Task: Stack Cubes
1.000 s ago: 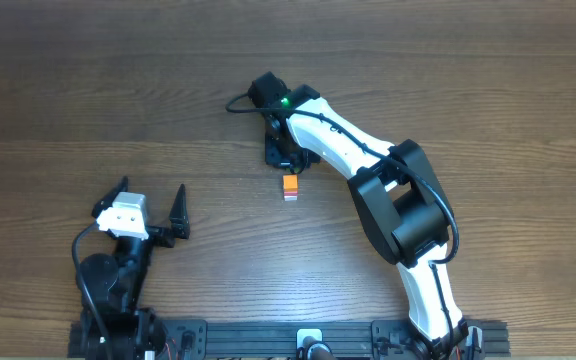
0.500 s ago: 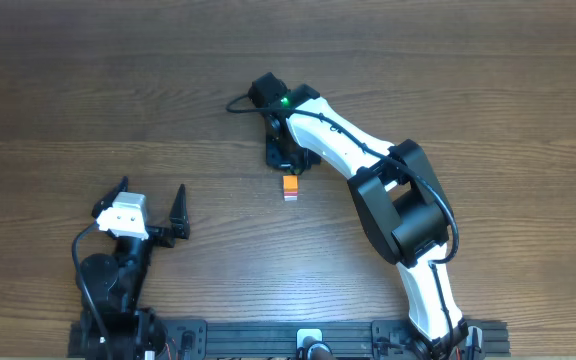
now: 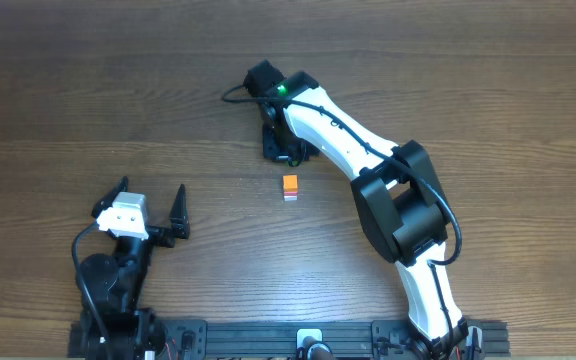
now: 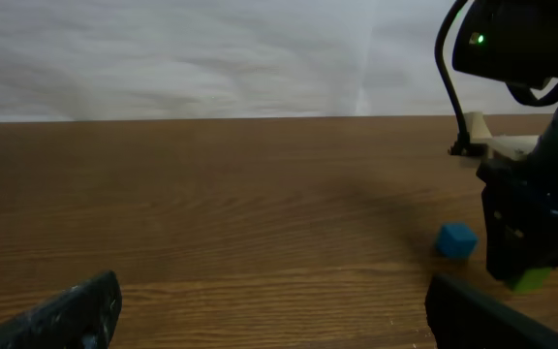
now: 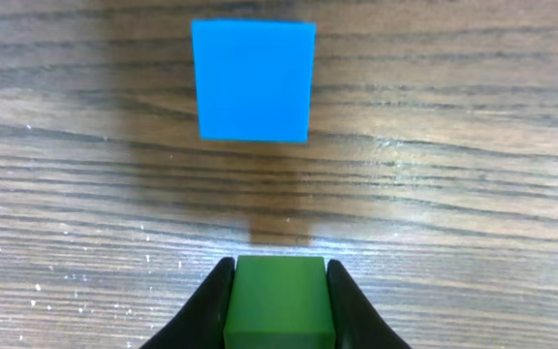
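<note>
Across the whole top view, brown wood-grain table (image 3: 68, 80). Right side of the frame: white-and-black right arm (image 3: 388, 190), base at bottom edge, reaching up and left to just above frame centre. Lower left: smaller black left arm (image 3: 118, 270) with a white wrist block, folded near its base. Right gripper (image 3: 283, 148) sits just above centre, pointing down at the table; in the right wrist view the right gripper (image 5: 279, 271) is clamped on a small green cube (image 5: 279, 301), one dark finger on each side face. Same green cube (image 4: 531, 280) shows at the tip of that gripper at the right edge of the left wrist view; can't tell if it touches the wood. Left gripper (image 3: 150, 200) has its fingers spread wide with nothing between them, well apart from all the cubes. Small blue cube (image 5: 254, 80) lies flat on the table in the upper middle of the right wrist view, near the green cube but with bare wood between them; blue cube (image 4: 455, 239) also seen at mid right in the left wrist view, just beside the right gripper. Small orange cube (image 3: 290, 183) with a pale lower edge sits at top-view centre, just below the right gripper, untouched.
</note>
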Controlling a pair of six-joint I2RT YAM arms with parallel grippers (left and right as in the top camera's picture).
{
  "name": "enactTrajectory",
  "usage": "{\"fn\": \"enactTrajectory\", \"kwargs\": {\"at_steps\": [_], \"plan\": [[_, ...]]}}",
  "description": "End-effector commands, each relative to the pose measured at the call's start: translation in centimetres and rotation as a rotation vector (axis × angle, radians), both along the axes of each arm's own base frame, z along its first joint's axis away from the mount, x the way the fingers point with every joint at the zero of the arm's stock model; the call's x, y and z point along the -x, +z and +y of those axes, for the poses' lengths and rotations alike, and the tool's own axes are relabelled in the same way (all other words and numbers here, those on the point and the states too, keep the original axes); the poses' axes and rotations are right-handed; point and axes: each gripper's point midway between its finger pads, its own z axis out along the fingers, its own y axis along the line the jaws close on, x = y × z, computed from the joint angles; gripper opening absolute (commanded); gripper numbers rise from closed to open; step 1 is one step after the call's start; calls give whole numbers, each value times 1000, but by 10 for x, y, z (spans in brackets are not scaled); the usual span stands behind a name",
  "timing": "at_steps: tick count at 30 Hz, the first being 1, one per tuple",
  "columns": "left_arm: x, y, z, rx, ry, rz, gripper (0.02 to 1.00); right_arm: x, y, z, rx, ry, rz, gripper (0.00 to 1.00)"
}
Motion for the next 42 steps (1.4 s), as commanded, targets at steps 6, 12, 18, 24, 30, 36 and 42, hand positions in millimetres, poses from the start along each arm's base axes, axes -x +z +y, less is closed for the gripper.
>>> {"fn": "enactTrajectory", "kwargs": {"at_steps": [6,12,18,24,30,36,42], "plan": [[1,-1,-3,-14,-15,-3,1000,-10,25,4,19,33,-28,202],[1,-1,-3,-14,-15,-3,1000,-11,47,4,28,36,-33,200],[1,-1,-3,-14,-15,-3,1000,-8,73,5,25,46,-69,196],[1,-1,-3,-14,-15,-3,1000,2,103,4,17,44,-110,198],[1,-1,-3,-14,-15,-3,1000,16,115,6,32,57,-116,198],[1,-1,-3,-13,-15,-3,1000,28,114,5,52,52,-88,191],[1,-1,-3,-14,-15,-3,998,45,111,-5,57,30,-83,202]]}}
